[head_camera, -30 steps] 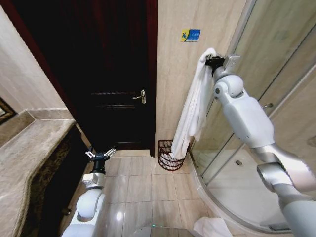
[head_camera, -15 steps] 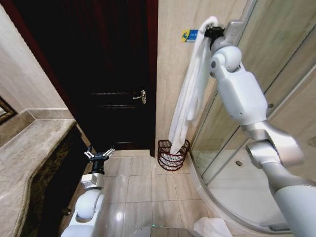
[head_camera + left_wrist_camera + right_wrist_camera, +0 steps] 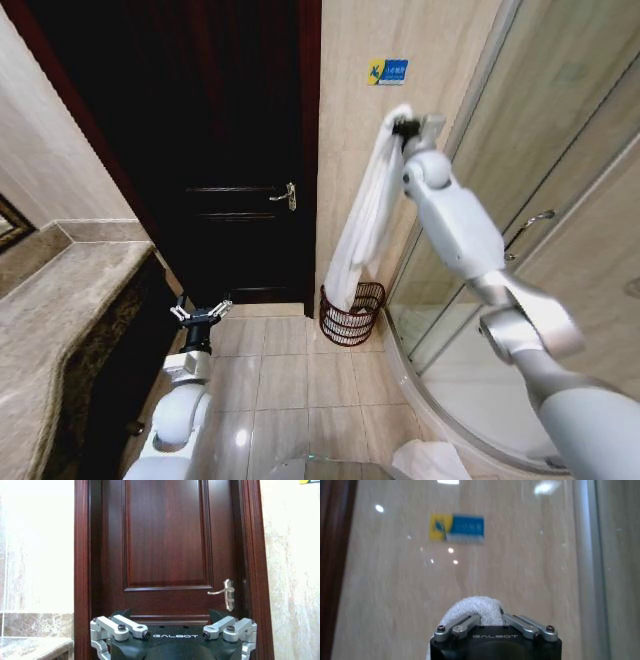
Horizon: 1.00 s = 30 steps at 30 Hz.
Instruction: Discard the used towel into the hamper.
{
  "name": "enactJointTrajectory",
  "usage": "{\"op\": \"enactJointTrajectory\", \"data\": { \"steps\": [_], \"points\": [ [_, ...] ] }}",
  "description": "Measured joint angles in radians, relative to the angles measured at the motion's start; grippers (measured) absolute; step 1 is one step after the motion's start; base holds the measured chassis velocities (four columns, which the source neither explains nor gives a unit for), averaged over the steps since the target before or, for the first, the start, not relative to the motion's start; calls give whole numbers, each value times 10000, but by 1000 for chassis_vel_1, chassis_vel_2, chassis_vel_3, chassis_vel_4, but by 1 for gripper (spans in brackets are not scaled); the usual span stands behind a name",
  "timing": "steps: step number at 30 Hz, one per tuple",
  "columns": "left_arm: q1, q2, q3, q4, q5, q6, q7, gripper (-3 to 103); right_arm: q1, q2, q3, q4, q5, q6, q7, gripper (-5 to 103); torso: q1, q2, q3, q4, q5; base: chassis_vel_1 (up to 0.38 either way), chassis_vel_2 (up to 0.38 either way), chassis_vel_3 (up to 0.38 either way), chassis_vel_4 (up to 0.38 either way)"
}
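The towel (image 3: 365, 215) is white looped cloth, soft and rough-napped, pinched in the right gripper (image 3: 404, 127) of dull grey metal fingers on a matt black body. The hamper (image 3: 351, 314) is dark reddish-brown openwork of thin ribs. The door (image 3: 215, 150) is dark polished wood with a shiny metal handle (image 3: 283, 195). The wall (image 3: 350, 120) and floor (image 3: 290, 380) are glossy beige stone tile. The counter (image 3: 60, 310) is mottled polished stone. The left gripper (image 3: 201, 314) is the same grey metal and black.
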Motion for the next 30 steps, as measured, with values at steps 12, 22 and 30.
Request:
{"op": "enactJointTrajectory", "data": {
  "steps": [12,22,30],
  "points": [
    [159,-37,-48,-104,23,-93,0,100,-500,-318,530,-657,-698,520,-312,2,1,0,0,2,-2,0,0,0,0],
    [211,-142,87,48,128,-307,121,100,-1545,-530,271,1383,-79,232,291,2,-1,0,-1,2,-4,0,0,0,0],
    [281,-271,169,219,354,-398,524,100,-2142,-512,561,2245,-104,210,529,2,-46,-92,-51,4,-3,0,0,0,0]
  ]
}}
